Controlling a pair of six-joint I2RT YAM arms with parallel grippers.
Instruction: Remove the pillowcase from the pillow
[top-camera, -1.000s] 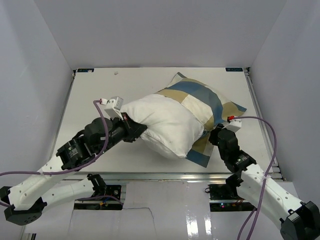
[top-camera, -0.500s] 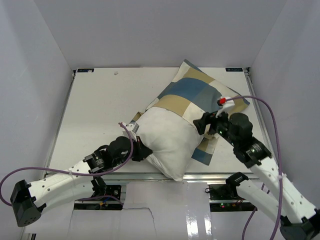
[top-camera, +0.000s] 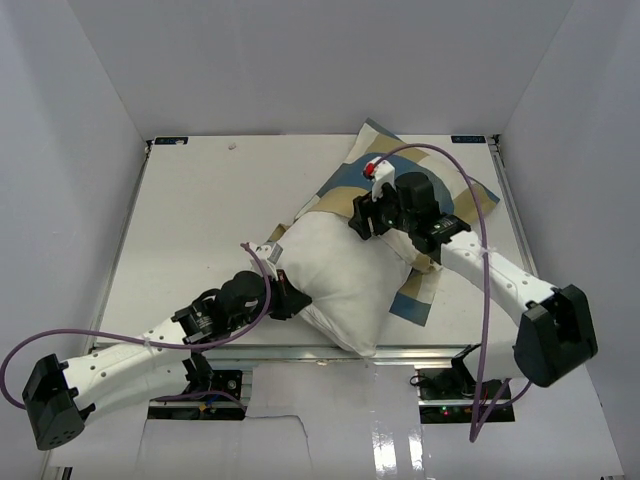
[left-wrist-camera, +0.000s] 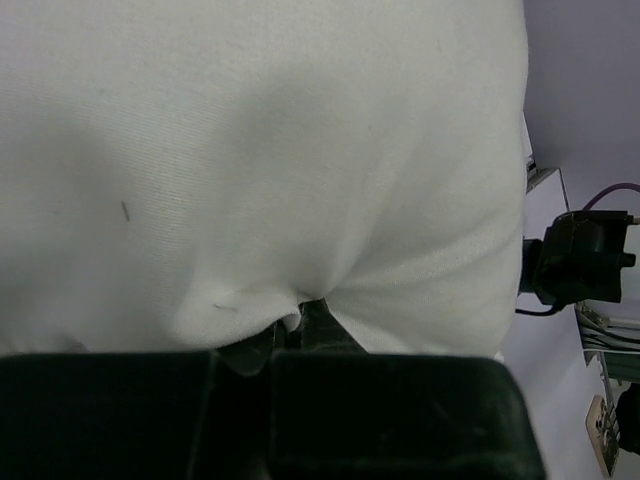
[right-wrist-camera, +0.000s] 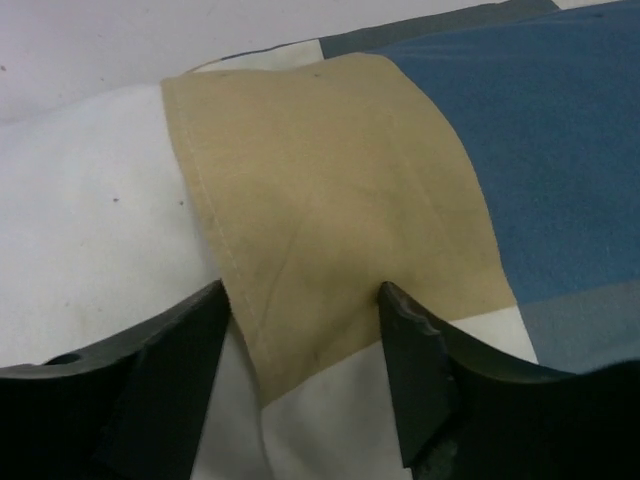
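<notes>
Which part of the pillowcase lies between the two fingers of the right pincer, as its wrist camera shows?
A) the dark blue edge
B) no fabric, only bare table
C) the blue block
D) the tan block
D: the right pincer stands open, and the tan block of the pillowcase fills the gap between its fingers.

left pincer (left-wrist-camera: 293, 332) tips buried in pillow (left-wrist-camera: 250, 150) | far end inside pillowcase (top-camera: 409, 298)

A robotics lab test cell: a white worktop (top-camera: 200, 210) boxed by plain white walls (top-camera: 320, 60) on its left, far and right edges, an aluminium rail (top-camera: 440, 352) at the near edge, purple cables (top-camera: 430, 148) trailing.
</notes>
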